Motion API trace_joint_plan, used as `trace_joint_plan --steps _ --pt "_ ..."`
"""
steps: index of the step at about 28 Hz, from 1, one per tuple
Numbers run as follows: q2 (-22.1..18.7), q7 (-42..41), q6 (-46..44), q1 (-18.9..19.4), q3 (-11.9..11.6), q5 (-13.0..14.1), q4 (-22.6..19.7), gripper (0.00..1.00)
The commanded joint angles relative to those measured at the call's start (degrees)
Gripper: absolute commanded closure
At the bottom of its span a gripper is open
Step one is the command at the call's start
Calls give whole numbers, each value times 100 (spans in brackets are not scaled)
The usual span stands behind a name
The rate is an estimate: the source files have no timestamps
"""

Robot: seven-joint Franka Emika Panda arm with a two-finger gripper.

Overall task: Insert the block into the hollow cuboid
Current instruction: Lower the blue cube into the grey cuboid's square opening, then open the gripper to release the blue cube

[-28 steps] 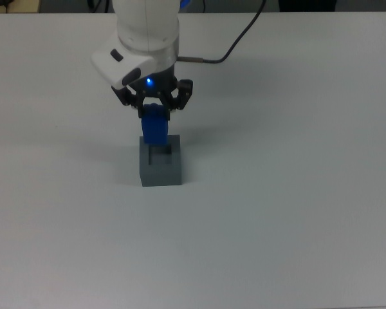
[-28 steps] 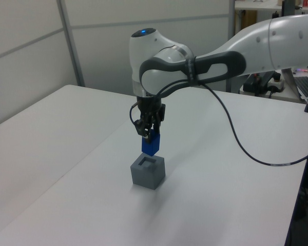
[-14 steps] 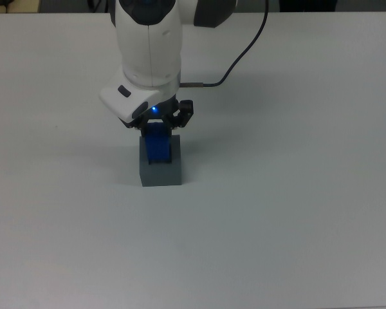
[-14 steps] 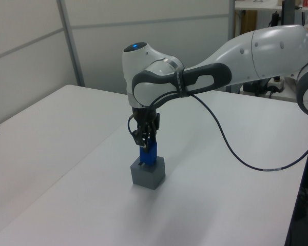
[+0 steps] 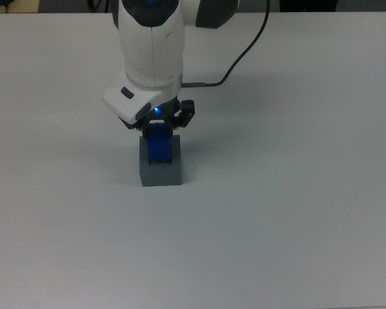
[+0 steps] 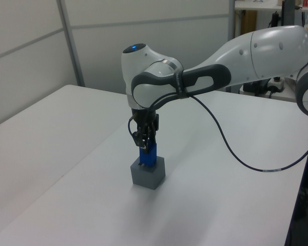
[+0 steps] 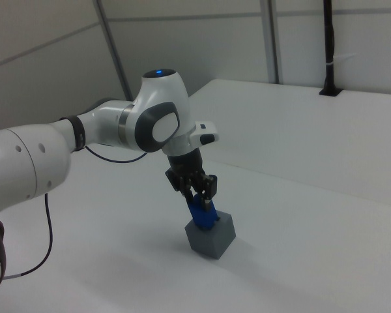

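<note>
Looking from the top view: the gripper (image 5: 158,132) is clasping the blue block (image 5: 158,147) from above, over a white table (image 5: 296,193).
Block in the top view: it is standing upright with its lower end inside the recess of the grey box (image 5: 160,168), while its upper part is rising above the rim.
Box in the top view: it is sitting flat on the table, straight below the white arm (image 5: 151,51).
Cable in the top view: a black cable (image 5: 244,51) is trailing from the wrist toward the top view's upper right.
Looking from the left view: the gripper (image 6: 145,146) is pointing straight down and gripping the block (image 6: 148,156), which is poking out of the top of the box (image 6: 148,173).
Depth in the left view: the block is probably resting partway in, though its lower end is hidden by the box walls.
Looking from the right view: the gripper (image 7: 201,202) is leaning slightly and holding the block (image 7: 201,215), whose lower end is sitting in the top of the box (image 7: 212,238).
</note>
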Motion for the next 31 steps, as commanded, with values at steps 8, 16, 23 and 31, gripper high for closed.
trace_joint_plan --steps 8,16,23,31 --pt "173 -85 -123 44 -37 -67 167 61" --pt "191 -147 -80 27 -55 -67 175 61" --pt "279 -94 140 18 -46 -58 167 61" --pt "288 -147 140 9 -55 -67 167 58"
